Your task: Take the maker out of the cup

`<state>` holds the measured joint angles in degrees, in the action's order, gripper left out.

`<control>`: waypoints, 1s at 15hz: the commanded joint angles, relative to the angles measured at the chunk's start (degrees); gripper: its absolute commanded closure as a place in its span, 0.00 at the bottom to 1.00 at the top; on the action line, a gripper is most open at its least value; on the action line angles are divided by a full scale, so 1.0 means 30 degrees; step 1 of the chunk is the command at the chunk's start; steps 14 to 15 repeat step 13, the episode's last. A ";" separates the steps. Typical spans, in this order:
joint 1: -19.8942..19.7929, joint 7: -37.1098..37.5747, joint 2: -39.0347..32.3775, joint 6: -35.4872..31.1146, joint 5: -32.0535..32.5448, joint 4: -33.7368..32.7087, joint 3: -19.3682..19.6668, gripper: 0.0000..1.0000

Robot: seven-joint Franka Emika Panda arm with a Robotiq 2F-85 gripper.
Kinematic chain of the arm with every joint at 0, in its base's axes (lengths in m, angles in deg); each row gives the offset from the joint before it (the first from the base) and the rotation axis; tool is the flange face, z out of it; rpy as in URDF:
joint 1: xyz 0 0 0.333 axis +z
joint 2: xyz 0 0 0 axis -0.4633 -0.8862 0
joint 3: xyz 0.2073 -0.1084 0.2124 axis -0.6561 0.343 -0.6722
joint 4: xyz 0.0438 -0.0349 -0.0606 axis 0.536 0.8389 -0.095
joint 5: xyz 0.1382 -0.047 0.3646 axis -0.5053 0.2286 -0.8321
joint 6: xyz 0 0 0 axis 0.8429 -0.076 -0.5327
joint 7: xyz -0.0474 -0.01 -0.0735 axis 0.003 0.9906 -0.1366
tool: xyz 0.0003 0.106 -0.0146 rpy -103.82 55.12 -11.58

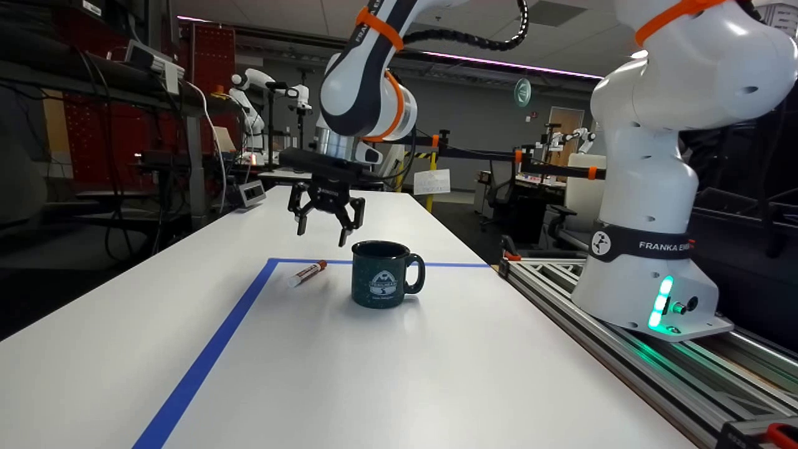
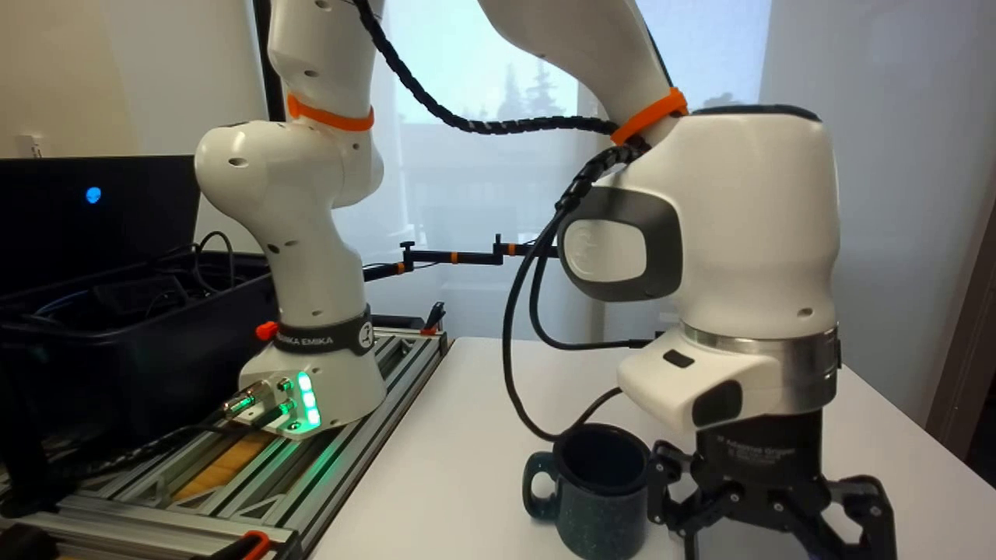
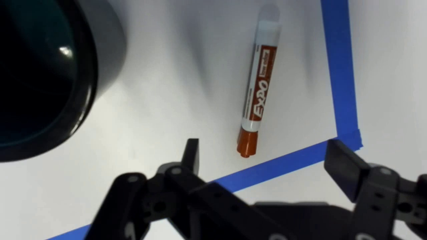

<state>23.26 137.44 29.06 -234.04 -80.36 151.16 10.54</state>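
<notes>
The maker [image 1: 308,273], a white marker with a reddish-brown label and cap, lies on the table beside the cup. It also shows in the wrist view [image 3: 262,83], its cap toward my gripper. The cup [image 1: 366,277], a dark green-teal mug with a pale round mark, stands upright, also in an exterior view [image 2: 603,517] and at the left of the wrist view [image 3: 108,46]. No marker shows in the visible part of its inside. My gripper [image 1: 322,236] is open and empty above the table, beyond the maker's cap end; its fingers show wide apart in the wrist view [image 3: 262,153].
Blue tape [image 1: 230,321] marks lines on the white table [image 1: 299,386]. The arm's base [image 1: 642,293] stands on a metal rail frame [image 1: 598,312] beside the table. A dark case [image 2: 140,350] stands behind the base. A cable [image 2: 510,334] hangs from the wrist near the cup.
</notes>
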 commanded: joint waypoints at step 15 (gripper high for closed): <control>0.2209 0.4154 0.2561 0.1491 0.5129 0.0956 0.2383 0.00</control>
